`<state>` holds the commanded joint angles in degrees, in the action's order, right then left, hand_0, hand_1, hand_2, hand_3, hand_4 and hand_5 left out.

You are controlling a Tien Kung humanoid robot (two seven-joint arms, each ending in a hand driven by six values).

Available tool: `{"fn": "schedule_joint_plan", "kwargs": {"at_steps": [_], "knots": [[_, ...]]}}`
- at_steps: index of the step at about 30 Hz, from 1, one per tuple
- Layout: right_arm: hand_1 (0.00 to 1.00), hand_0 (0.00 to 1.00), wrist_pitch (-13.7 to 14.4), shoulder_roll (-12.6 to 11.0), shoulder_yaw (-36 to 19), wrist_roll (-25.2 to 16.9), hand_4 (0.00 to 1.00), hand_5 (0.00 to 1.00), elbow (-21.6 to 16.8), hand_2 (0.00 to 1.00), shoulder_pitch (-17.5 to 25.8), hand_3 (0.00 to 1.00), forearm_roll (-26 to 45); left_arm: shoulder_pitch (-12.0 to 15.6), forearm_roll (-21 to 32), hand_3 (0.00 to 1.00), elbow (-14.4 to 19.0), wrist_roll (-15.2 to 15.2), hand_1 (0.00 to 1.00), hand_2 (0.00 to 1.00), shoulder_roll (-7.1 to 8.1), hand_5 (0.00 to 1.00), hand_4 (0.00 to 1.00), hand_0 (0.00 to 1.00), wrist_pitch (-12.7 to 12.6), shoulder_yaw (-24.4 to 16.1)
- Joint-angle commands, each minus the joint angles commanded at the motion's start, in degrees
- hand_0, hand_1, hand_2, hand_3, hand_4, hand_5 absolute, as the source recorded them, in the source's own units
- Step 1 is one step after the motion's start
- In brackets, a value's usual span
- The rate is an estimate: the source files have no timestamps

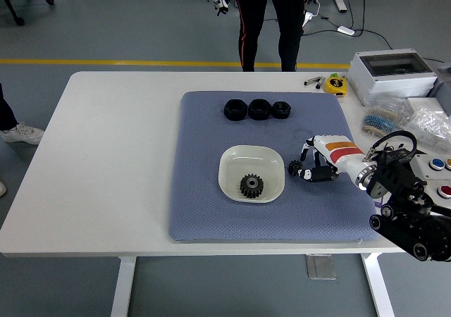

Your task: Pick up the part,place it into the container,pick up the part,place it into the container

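A white bowl (230, 181) sits in the middle of the blue-grey mat (204, 211) with one black gear (251, 185) lying in it. Three black round parts (258, 109) stand in a row at the mat's far side. My right hand (308, 170) reaches in from the right, just right of the bowl's rim. Its fingers are curled around a small black gear (295, 167), which shows at the fingertips slightly above the mat. My left arm is out of view.
A grey plastic box (391, 72), a yellow tape measure (336, 84) and bags of small parts (423, 123) lie at the table's right. A person (271, 21) stands at the far side with hands off the table.
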<state>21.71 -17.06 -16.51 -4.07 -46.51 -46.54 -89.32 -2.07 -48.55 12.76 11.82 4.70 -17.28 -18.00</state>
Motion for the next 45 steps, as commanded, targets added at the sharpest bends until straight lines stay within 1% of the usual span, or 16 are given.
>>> {"fn": "schedule_joint_plan", "kwargs": {"at_steps": [1,8,12,13,15,18,19,23,24,30,31,36,37,42,43,45], "knots": [[0.071,0.002,-0.2,-0.1,-0.2,0.0,0.761,0.423,-0.2,0.220,0.0,0.481,-0.2,0.0,0.1,0.619,0.0,0.0,0.643,0.710,0.04,0.628,0.631,0.678,0.0,0.1],[0.079,0.002,-2.0,-0.8,-1.2,0.4,0.780,0.411,-1.7,0.231,0.1,0.492,-2.1,0.0,-0.1,0.617,0.0,0.0,0.642,0.709,0.18,0.629,0.631,0.678,0.2,0.1],[0.079,0.002,-2.2,-1.3,-2.5,1.0,0.780,0.411,-3.1,0.231,0.2,0.492,-4.7,0.1,-0.6,0.617,0.0,0.0,0.642,0.709,0.22,0.629,0.631,0.678,0.3,-0.1],[0.102,0.002,-2.0,-1.4,-2.9,1.1,0.872,0.455,-3.5,0.265,0.2,0.513,-5.4,0.1,-0.7,0.617,0.0,0.0,0.642,0.709,0.23,0.630,0.630,0.677,0.3,-0.1],[0.102,0.002,-1.7,-1.8,-3.9,1.8,0.872,0.455,-4.5,0.265,0.3,0.513,-7.3,0.1,-0.8,0.617,0.0,0.0,0.642,0.709,0.26,0.630,0.630,0.677,0.3,-0.2],[0.102,0.002,-2.4,-2.2,-5.0,3.4,0.872,0.455,-6.0,0.265,0.3,0.513,-10.8,0.1,-0.8,0.618,0.0,0.0,0.641,0.708,0.26,0.630,0.629,0.677,0.3,-0.2],[0.151,0.069,-2.6,-2.3,-5.2,3.7,0.982,0.525,-6.4,0.324,0.3,0.570,-11.8,0.1,-0.8,0.618,0.0,0.0,0.641,0.708,0.27,0.630,0.629,0.677,0.3,-0.2],[0.151,0.069,-3.7,-2.6,-5.6,4.3,0.982,0.525,-7.1,0.324,0.2,0.570,-13.9,0.1,-0.9,0.618,0.0,0.0,0.641,0.708,0.30,0.630,0.629,0.677,0.4,-0.2],[0.439,0.230,-3.9,-2.6,-5.6,4.4,0.998,0.532,-7.1,0.609,0.2,0.649,-14.2,0.1,-1.0,0.618,0.0,0.0,0.641,0.708,0.30,0.633,0.630,0.675,0.4,-0.2],[0.439,0.230,-4.0,-2.5,-5.4,3.8,0.998,0.532,-6.2,0.609,0.2,0.649,-14.3,0.1,-0.9,0.618,0.1,0.0,0.641,0.708,0.30,0.633,0.630,0.675,0.4,-0.1],[0.558,0.393,-3.8,-2.5,-5.2,3.6,0.998,0.499,-6.1,0.685,0.2,0.649,-14.1,0.1,-0.9,0.618,0.1,0.0,0.641,0.708,0.30,0.636,0.629,0.675,0.4,-0.1],[0.558,0.393,-2.3,-1.7,-3.7,2.5,0.998,0.499,-4.8,0.685,0.0,0.649,-12.7,0.1,-1.4,0.618,0.1,0.1,0.641,0.708,0.30,0.636,0.629,0.675,0.6,-0.3],[0.580,0.447,-2.0,-1.4,-3.4,2.3,0.925,0.390,-4.4,0.692,0.0,0.613,-12.5,0.1,-1.5,0.618,0.2,0.1,0.640,0.707,0.31,0.637,0.629,0.674,0.6,-0.3],[0.580,0.447,-1.3,-1.1,-1.9,2.1,0.925,0.390,-3.5,0.692,0.0,0.613,-12.4,0.2,-1.1,0.618,0.2,0.0,0.640,0.707,0.35,0.637,0.629,0.674,0.6,-0.1],[0.556,0.422,-0.9,-1.0,-1.2,2.0,0.864,0.347,-3.1,0.623,0.1,0.554,-12.2,0.1,-1.2,0.618,0.2,0.1,0.640,0.707,0.37,0.637,0.629,0.674,0.7,-0.1],[0.556,0.422,-0.3,-0.8,-0.4,2.0,0.864,0.347,-2.8,0.623,0.2,0.554,-12.0,0.1,-1.5,0.618,0.3,0.2,0.640,0.707,0.38,0.637,0.629,0.674,0.8,-0.2]]}}
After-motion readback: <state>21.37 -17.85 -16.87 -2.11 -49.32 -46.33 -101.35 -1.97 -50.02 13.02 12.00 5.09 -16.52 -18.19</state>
